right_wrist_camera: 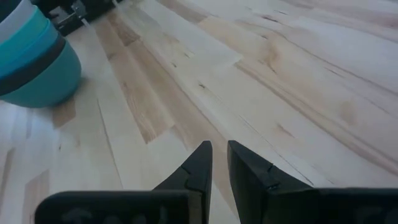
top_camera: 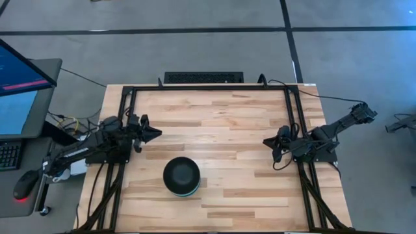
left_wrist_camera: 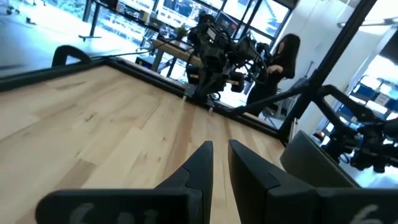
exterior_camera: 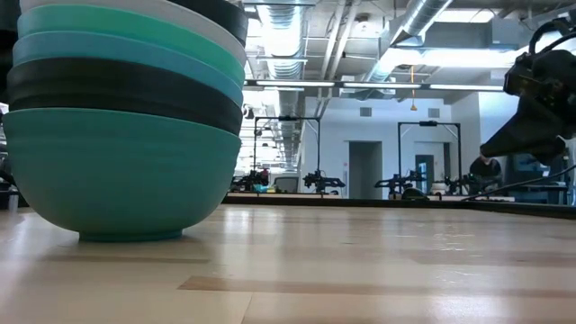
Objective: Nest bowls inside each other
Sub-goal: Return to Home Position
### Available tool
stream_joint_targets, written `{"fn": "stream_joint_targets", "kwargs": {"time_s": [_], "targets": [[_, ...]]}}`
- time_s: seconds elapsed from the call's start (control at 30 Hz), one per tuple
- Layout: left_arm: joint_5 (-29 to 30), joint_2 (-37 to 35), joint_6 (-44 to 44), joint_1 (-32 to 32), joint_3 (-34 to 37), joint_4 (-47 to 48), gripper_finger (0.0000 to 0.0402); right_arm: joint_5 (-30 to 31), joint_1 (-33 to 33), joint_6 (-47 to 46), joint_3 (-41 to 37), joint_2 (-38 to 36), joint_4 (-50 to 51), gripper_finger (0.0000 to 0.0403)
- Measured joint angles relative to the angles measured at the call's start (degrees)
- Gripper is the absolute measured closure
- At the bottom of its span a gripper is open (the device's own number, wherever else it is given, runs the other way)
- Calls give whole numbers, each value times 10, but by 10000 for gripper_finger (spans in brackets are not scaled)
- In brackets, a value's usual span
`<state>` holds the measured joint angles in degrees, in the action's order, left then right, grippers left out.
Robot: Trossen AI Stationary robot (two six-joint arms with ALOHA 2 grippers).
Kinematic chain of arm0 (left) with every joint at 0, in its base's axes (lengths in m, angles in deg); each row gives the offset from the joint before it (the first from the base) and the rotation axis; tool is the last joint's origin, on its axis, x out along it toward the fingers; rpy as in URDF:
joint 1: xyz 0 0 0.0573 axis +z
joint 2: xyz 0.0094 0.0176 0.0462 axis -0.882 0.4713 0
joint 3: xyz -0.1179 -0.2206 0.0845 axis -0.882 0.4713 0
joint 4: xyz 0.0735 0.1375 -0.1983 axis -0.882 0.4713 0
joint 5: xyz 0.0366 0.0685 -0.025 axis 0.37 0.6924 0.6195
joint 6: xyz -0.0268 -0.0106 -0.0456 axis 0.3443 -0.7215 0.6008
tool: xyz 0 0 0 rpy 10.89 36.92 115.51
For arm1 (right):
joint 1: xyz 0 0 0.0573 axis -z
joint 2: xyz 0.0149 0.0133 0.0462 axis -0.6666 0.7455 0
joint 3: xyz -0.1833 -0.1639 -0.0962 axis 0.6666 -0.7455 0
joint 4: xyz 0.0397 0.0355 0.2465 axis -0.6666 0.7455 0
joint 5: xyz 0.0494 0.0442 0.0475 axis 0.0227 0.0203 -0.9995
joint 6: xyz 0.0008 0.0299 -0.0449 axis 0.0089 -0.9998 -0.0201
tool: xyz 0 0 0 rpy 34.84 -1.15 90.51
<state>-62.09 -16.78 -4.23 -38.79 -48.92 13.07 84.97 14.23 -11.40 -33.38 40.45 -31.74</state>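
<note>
The left arm sits folded low over the table's (top_camera: 214, 110) 9 o'clock edge, its left gripper (top_camera: 158, 134) pointing toward 3 o'clock, and its wrist view shows the two dark fingers (left_wrist_camera: 200, 163) drawn almost together with only a thin slit between them, grasping nothing. The right arm mirrors it at the 3 o'clock edge, elbow out past the frame, with the right gripper (top_camera: 266, 142) pointing toward 9 o'clock, likewise clenched to a narrow slit and empty. Well apart from both, the bowls (top_camera: 181, 175) stand nested in one upright stack on bare wood at about 8 o'clock from the table's middle, a little toward the left arm. From above only a black bowl with a cyan rim beneath shows; the low view shows rims banded upward cyan, black, blue, teal, white, black
</note>
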Motion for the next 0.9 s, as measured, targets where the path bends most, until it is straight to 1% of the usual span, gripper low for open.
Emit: {"fn": "stream_joint_targets", "kwargs": {"time_s": [0.37,0.9], "targets": [[3,0,42,0,0,2,360,-4,0,-4,0,0,0,329],[3,0,30,0,1,3,360,-5,0,-5,0,0,0,329]]}}
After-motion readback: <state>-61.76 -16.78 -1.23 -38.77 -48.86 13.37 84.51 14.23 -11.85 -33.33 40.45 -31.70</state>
